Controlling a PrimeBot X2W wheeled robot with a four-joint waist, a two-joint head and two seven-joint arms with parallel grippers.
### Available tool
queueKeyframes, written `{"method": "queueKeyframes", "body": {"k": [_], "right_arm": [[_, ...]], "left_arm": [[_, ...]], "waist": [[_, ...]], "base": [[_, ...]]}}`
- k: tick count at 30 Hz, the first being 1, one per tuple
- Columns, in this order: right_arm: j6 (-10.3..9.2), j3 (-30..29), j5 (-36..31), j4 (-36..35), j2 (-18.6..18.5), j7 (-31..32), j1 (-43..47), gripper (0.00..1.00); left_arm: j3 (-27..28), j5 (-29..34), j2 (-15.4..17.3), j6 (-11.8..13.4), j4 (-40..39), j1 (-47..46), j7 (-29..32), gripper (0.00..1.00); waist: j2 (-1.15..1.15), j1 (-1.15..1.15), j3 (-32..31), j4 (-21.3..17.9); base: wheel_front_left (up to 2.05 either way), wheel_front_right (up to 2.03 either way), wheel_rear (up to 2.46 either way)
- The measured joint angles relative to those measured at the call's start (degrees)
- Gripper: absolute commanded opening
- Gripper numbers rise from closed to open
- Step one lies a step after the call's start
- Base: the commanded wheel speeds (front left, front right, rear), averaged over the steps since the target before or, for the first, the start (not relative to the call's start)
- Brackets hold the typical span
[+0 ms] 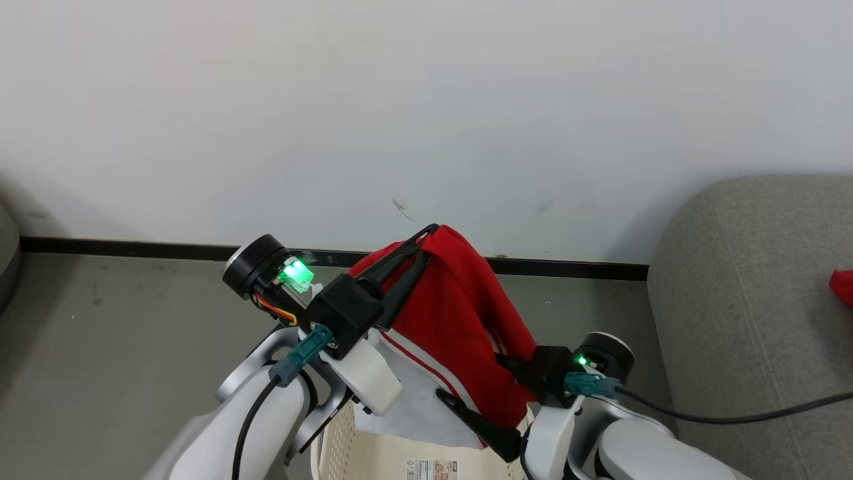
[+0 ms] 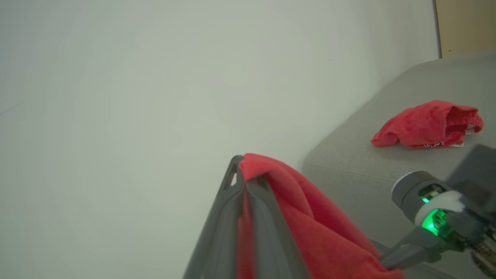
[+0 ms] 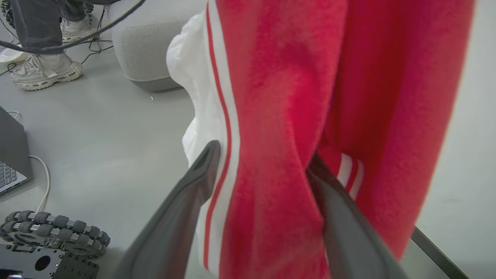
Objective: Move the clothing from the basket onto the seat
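A bright red piece of clothing [image 1: 460, 313] with white striped trim and white lining hangs in the air, lifted above the cream basket [image 1: 346, 443] at the bottom edge. My left gripper [image 1: 428, 235] is shut on its top fold, seen close in the left wrist view [image 2: 243, 166]. My right gripper [image 1: 470, 377] is open lower down, and the hanging cloth [image 3: 271, 116] passes between its spread fingers [image 3: 205, 170]. A second red piece [image 2: 426, 124] lies crumpled on the grey seat [image 1: 753, 300].
A white wall with a dark skirting strip [image 1: 133, 248] stands behind. Beside a grey pouffe [image 3: 155, 46] are a person's feet in white shoes [image 3: 46, 69]. Cables, a laptop [image 3: 11, 174] and my wheeled base [image 3: 54, 228] are on the grey floor.
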Motion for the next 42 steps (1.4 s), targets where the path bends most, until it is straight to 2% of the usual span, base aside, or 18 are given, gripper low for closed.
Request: {"method": "queueKeyframes", "body": {"k": [1,2,3,4,13,18,24,26,27,28,34,42], "right_arm": [[0.0,0.8,0.33,0.58,0.3,-0.02,-0.48,0.94],[0.0,1.67,0.57,1.26,0.6,-0.03,-1.01,0.49],[0.0,2.26,0.63,1.79,0.85,-0.05,-1.39,0.35],[0.0,2.66,0.64,2.19,1.04,-0.12,-1.65,0.0],[0.0,4.0,3.05,4.76,0.64,-2.22,-2.35,0.0],[0.0,0.81,4.36,5.13,-1.37,-3.11,-2.01,0.0],[0.0,-5.76,5.19,5.27,-3.02,-3.74,-0.68,0.0],[0.0,-7.98,5.54,5.17,-3.07,-3.79,-0.64,0.0],[0.01,-9.01,5.66,5.1,-3.07,-3.92,-0.64,0.0],[0.0,-10.04,5.66,5.0,-3.08,-4.17,-0.64,0.0],[0.0,-15.39,5.97,4.16,-3.75,-4.17,-0.63,0.0],[0.0,-23.69,5.33,-0.66,-4.15,-4.17,-0.65,0.0]], "left_arm": [[-0.03,-0.29,-0.07,-0.19,-0.03,0.01,0.13,0.0],[-0.11,-0.29,-0.15,-0.19,-0.11,0.04,0.15,0.0],[-0.15,-0.41,-0.27,-0.19,-0.25,0.12,0.48,0.0],[-0.2,-0.63,-0.37,-0.19,-0.35,0.25,0.6,0.0],[1.59,-3.3,-0.57,0.7,0.55,3.88,1.32,0.0],[3.1,-5.39,-0.76,1.2,2.22,6.42,1.27,0.0],[3.93,-8.02,-2.14,1.7,3.07,8.68,0.29,0.0],[4.02,-8.64,-2.43,1.7,3.19,9.43,-0.47,0.34],[4.07,-8.98,-2.58,1.7,3.24,9.72,-0.56,0.46],[4.09,-9.14,-2.68,1.7,3.28,10.0,-0.79,1.0],[4.65,-10.77,-3.21,1.7,3.41,11.4,-2.09,1.0],[4.93,-11.34,-3.25,1.7,3.3,12.98,-4.03,1.0]], "waist": [[0.0,0.0,0.01,0.1],[0.0,0.0,0.03,0.19],[0.0,0.0,0.04,0.27],[0.0,0.0,0.06,0.35],[0.0,0.0,0.2,0.06],[0.0,0.0,0.15,-0.64],[0.0,0.0,0.03,-1.86],[0.0,0.0,-0.01,-2.35],[0.0,0.0,-0.02,-2.61],[0.0,0.0,-0.04,-2.89],[0.0,0.0,-0.07,-4.62],[0.0,0.0,0.06,-6.67]], "base": [[0.0,0.0,0.0],[0.0,0.0,0.0],[0.0,0.0,0.0],[0.0,0.0,0.0],[0.0,0.0,0.0],[0.0,0.0,0.0],[0.0,0.0,0.0],[0.0,0.0,0.0],[0.0,0.0,0.0],[0.0,0.0,0.0],[0.0,0.0,0.0],[0.0,0.0,0.0]]}}
